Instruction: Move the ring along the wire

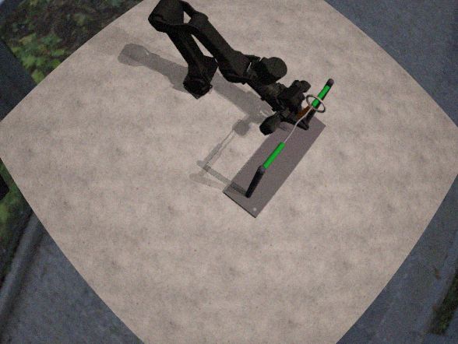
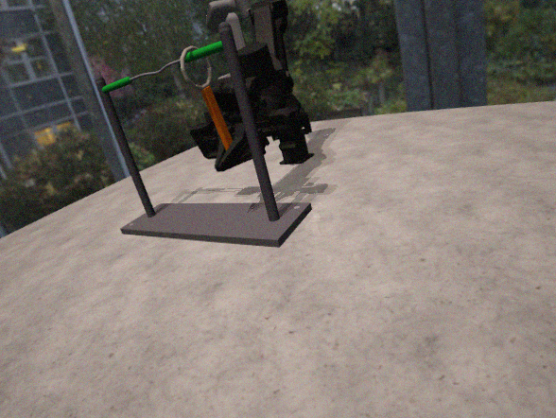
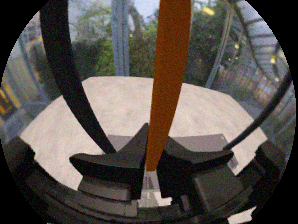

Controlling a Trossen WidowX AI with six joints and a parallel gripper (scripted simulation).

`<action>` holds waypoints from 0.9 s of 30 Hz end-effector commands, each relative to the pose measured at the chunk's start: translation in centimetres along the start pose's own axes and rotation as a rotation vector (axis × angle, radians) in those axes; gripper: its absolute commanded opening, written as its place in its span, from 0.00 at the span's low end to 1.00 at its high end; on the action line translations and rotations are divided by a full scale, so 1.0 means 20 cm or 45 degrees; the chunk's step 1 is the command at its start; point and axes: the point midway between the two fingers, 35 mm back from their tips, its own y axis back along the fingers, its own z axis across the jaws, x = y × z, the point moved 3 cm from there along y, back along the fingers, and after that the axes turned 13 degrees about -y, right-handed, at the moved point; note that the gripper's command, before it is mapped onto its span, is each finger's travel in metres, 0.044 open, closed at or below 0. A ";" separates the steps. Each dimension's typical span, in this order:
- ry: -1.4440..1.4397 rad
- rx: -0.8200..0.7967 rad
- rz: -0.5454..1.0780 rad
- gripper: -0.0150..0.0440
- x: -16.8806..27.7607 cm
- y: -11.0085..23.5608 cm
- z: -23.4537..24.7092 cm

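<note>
Outdoors, with trees and a glass building behind a wide, sandy-grey table top (image 2: 388,293). On it, a flat grey base plate (image 2: 208,229) with two dark posts.

Ring (image 2: 182,69) hanging on the green part (image 2: 206,50) of the wire, right next to the near post (image 2: 249,132) in the outside view. Green bar passing through the ring. Orange handle (image 2: 217,116) hanging down from the ring, tilted a little. Thin grey wire (image 2: 156,72) just beside the ring, running off to the other green part (image 2: 116,84) and the far post (image 2: 127,144).

Gripper (image 3: 154,157) clenched on the lower end of the orange handle, with both fingers pressed against its sides in the wrist view. Black arm close behind the near post.

Probably the letting-go step, with the ring already resting on green by a post; hard to be sure from here. To do it well:
- Keep the hand still while opening, so the ring does not slide toward the grey wire.
- Open slowly and all the way, so the handle drops free of both fingers.
- Pull straight back, away from the wire, not sideways.
- Mind the near post and the handle on the way out.
- Stop well apart from everything.
</note>
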 end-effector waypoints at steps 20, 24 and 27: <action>-0.003 0.002 0.004 0.53 -0.01 0.14 0.01; -0.004 0.003 0.005 0.53 -0.01 0.18 0.01; -0.005 0.003 0.005 0.53 0.00 0.20 0.00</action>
